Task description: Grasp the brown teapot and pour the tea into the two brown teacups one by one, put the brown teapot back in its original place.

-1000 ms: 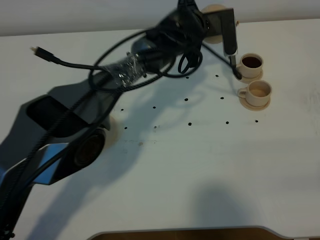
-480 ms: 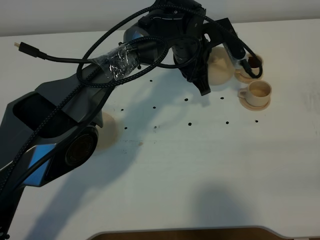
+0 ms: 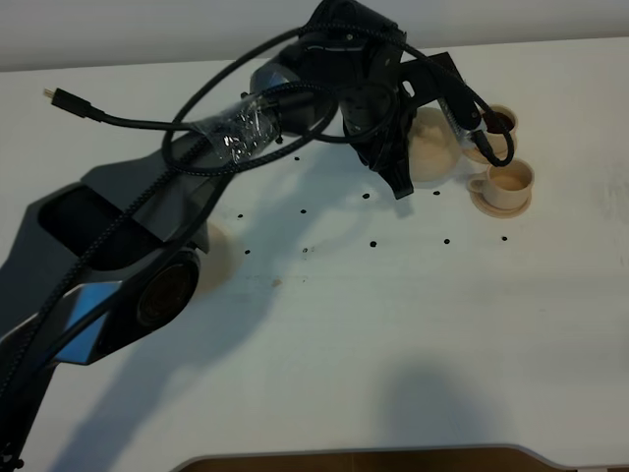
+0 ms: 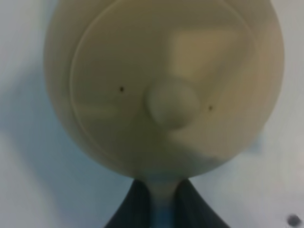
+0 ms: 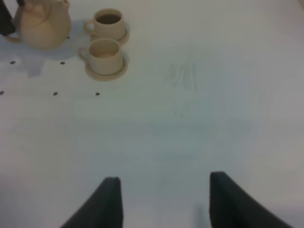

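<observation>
Left gripper (image 4: pixel 164 202), clamped on the brown teapot (image 3: pixel 432 147) by its handle, holds it upright just ahead, beside the teacups (image 3: pixel 509 179), probably avoiding spills.

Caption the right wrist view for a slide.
Open right hand over the table; ahead, the teapot beside a far cup and a near cup.

A white table (image 3: pixel 393 324) is seen filling nearly the whole view, and small black dots (image 3: pixel 372 242) are scattered over its far half. Soft shadows (image 3: pixel 432 403) are cast across it. A pale grey wall (image 3: pixel 147 29) is seen behind the table, and a brown strip (image 3: pixel 354 459) along its near edge.
</observation>
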Controlling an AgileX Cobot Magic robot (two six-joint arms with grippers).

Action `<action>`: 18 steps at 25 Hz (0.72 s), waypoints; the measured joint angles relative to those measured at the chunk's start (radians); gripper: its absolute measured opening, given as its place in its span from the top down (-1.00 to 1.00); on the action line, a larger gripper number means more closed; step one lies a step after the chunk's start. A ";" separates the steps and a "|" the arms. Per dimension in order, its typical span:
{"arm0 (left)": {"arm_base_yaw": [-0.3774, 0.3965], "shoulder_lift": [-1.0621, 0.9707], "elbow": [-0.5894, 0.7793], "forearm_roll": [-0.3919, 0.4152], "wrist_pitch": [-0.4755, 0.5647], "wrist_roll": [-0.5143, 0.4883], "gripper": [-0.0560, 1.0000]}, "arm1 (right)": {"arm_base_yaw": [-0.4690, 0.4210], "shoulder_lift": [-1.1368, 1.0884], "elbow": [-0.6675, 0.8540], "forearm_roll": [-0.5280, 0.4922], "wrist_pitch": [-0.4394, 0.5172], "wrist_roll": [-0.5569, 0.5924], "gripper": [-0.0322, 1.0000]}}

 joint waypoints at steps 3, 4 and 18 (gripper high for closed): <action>0.000 -0.035 0.000 -0.016 0.066 0.039 0.66 | 0.000 0.000 0.000 0.000 0.000 0.000 0.14; 0.000 -0.047 0.000 -0.014 0.085 0.045 0.66 | 0.000 0.000 0.000 0.000 0.000 0.000 0.14; 0.020 -0.131 0.000 -0.057 0.149 0.035 0.66 | 0.000 0.000 0.000 0.001 0.000 0.000 0.14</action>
